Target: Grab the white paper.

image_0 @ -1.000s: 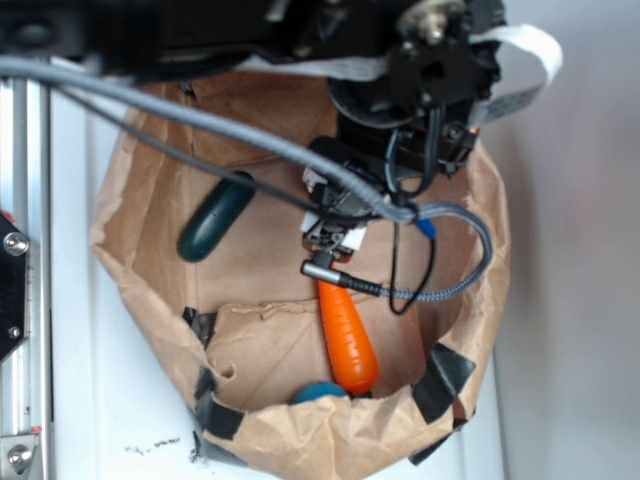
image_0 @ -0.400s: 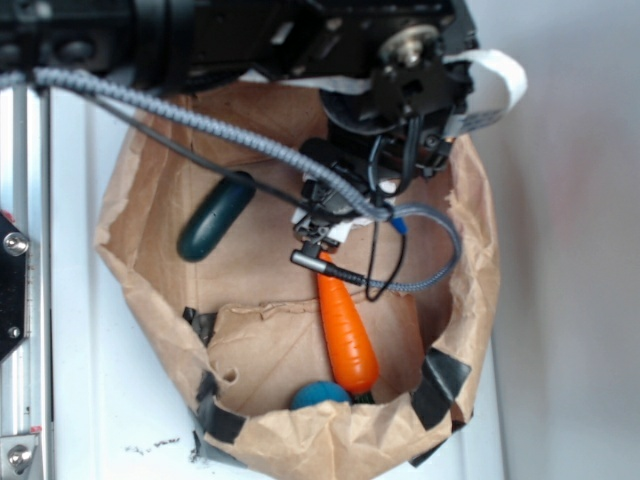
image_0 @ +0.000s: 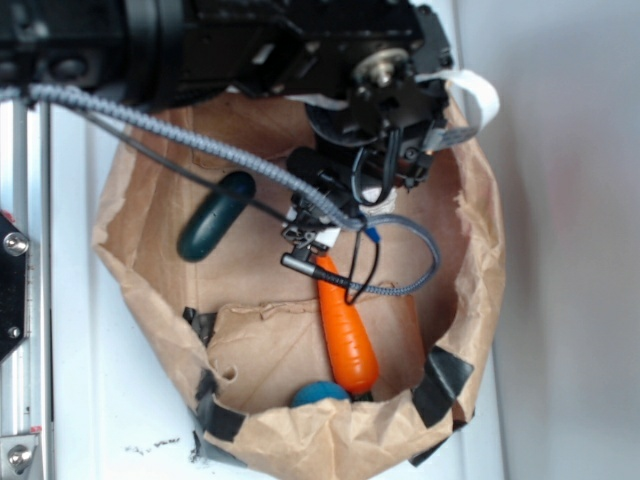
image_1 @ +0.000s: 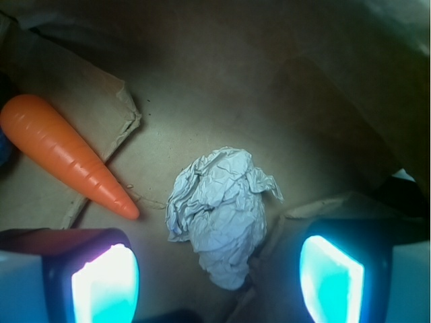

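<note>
1 brown paper bag [image_0: 140, 240], its rolled rim patched with black tape [image_0: 445, 378], fills most of the exterior view and holds everything else. The black arm [image_0: 300, 40] reaches in over its far rim, and a grey braided cable [image_0: 180, 135] crosses the bag's opening from the left, hiding part of the floor. Inside, a dark green object [image_0: 215, 215] lies tilted against the left wall; an orange carrot [image_0: 346, 335] lies lengthwise toward the near rim, its tip under the arm's wrist; a blue round object [image_0: 320, 392] shows only partly, just beside the carrot's thick end at the near rim. A loose brown flap [image_1: 101, 101] of the bag's lining lies under the carrot.

The gripper [image_1: 219, 269] hangs inside the bag with its 2 fingers [image_1: 101, 282] spread apart, 1 on each side of the lower wrist view. The white paper [image_1: 219, 212], a crumpled wad, sits on the bag's floor between them, nearer the right finger, and neither finger can be seen touching it. The carrot's tip lies just left of the wad, near it but apart. In the exterior view only a sliver of white shows under the wrist, too hidden to identify.
</note>
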Tool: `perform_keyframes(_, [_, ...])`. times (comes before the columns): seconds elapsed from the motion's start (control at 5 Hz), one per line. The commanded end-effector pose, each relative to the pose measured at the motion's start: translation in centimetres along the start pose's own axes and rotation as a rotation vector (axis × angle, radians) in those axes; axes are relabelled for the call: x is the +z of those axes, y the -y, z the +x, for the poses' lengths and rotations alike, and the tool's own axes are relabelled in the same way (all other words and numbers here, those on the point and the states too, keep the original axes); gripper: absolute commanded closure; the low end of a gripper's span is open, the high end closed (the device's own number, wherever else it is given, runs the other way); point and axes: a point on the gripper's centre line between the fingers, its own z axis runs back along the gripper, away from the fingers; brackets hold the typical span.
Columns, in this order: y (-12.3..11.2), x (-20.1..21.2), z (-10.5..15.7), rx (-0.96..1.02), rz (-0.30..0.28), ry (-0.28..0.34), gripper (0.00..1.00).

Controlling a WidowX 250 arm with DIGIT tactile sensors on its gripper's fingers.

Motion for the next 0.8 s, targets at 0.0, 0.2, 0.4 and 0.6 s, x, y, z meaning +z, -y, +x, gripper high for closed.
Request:
perform_keyframes(0.0, [0.9, -2.0, 0.2, -0.088, 0.037, 0.034, 0.00])
perform_keyframes(0.2, [0.9, -3.3, 0.8, -0.087, 0.055, 0.024, 0.00])
perform_keyframes(0.4, [0.7, -3.8, 1.4, -0.090, 0.064, 0.044, 0.00])
perform_keyframes(0.6, [0.5, -3.9, 1.6, -0.083, 0.082, 0.064, 0.59])
